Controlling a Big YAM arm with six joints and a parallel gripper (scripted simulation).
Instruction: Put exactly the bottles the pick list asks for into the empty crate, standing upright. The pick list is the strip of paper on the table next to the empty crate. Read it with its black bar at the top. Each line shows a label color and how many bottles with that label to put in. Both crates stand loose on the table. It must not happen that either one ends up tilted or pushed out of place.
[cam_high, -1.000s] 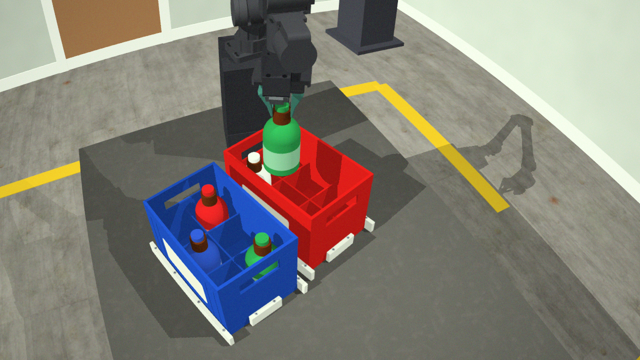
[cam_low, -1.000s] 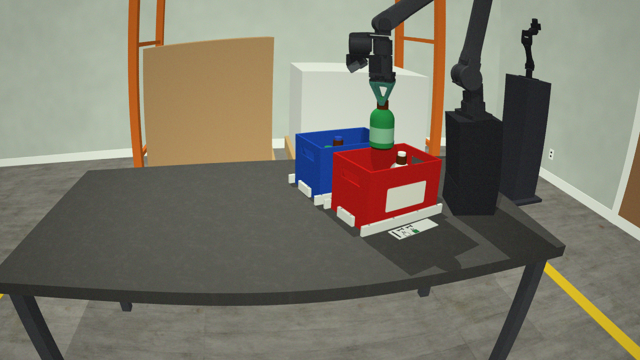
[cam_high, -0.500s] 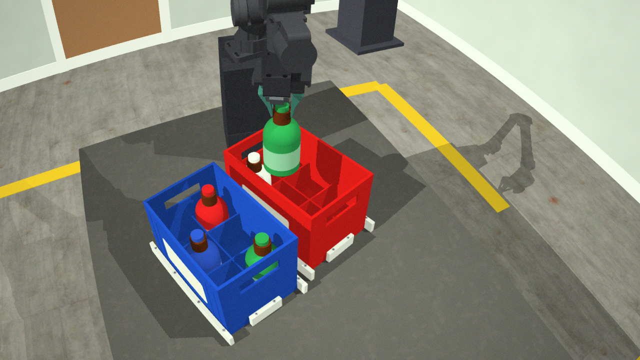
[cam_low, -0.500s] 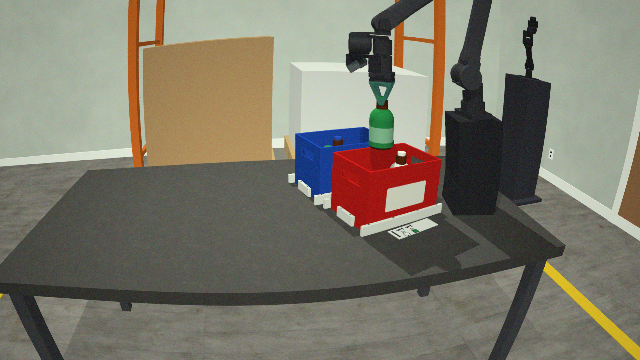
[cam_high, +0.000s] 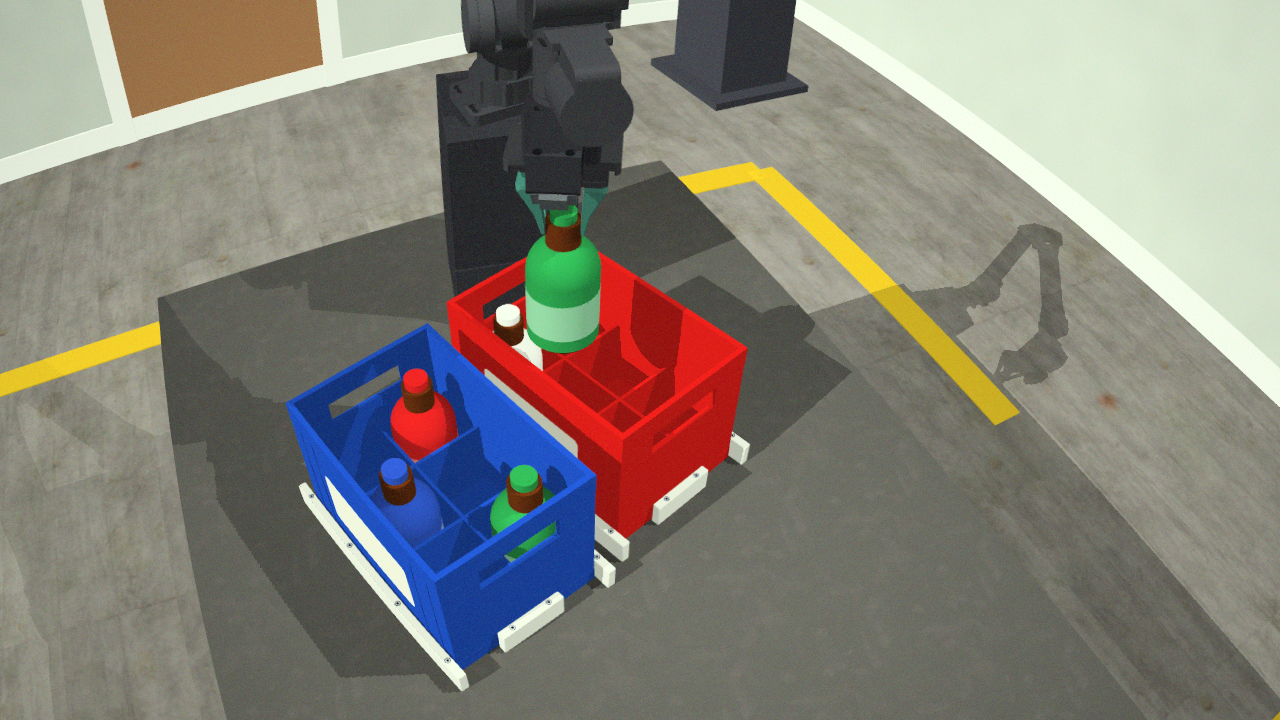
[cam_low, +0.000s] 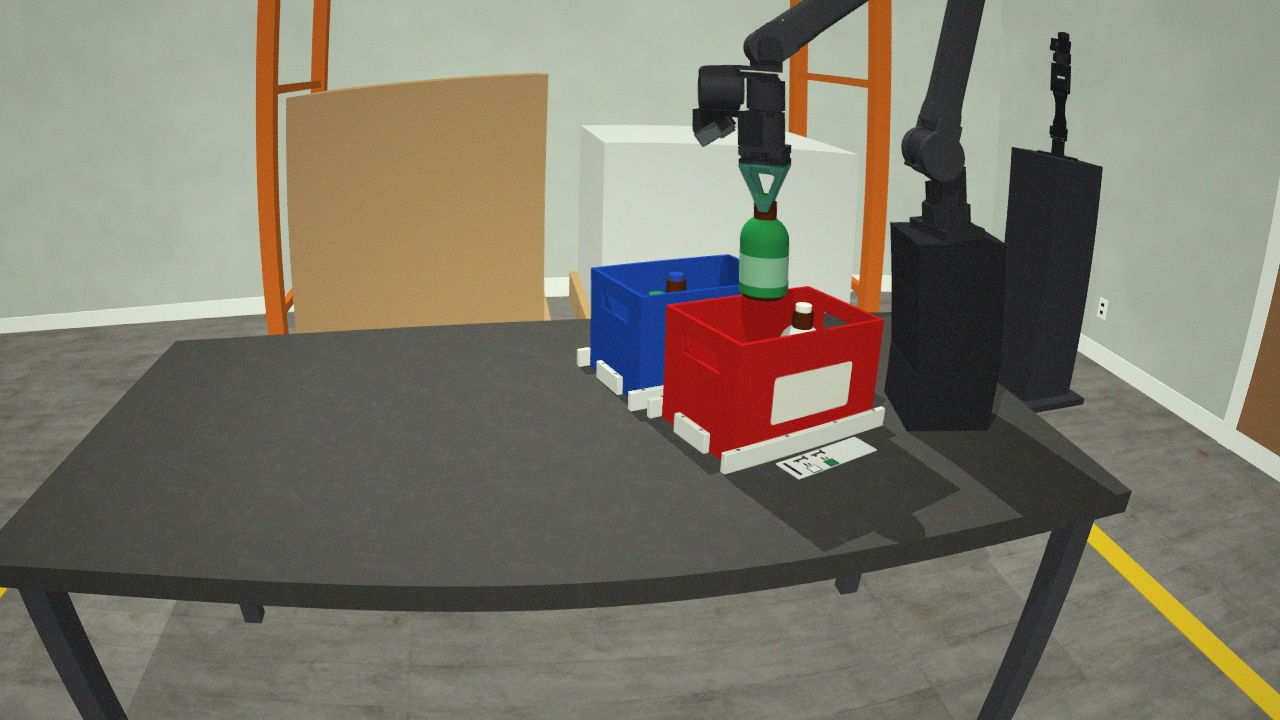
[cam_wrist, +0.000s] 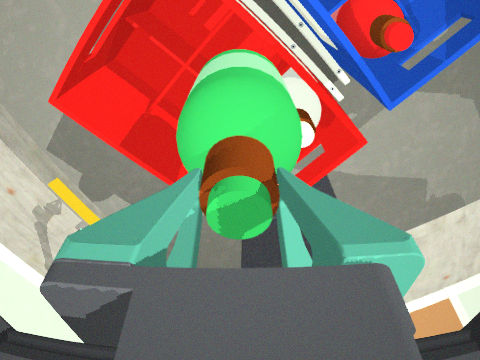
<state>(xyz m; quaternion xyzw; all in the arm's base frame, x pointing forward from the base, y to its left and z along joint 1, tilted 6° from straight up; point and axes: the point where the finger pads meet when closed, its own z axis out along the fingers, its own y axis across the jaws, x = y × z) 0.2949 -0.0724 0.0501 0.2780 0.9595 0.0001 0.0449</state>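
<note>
Nearest me, at the table's front edge beside the red crate, lies the pick list, a paper strip; its marks are too small to read, apart from a green patch. The red crate stands on white rails with a white-capped bottle upright in one rear compartment. Just above the crate's rim hangs a green bottle with a pale green label, upright, its base clear of the dividers. The gripper points straight down, its teal fingers clamped on the bottle's brown neck under the green cap. Behind, touching rail to rail, the blue crate holds a red bottle, a blue bottle and another green bottle, all upright.
</note>
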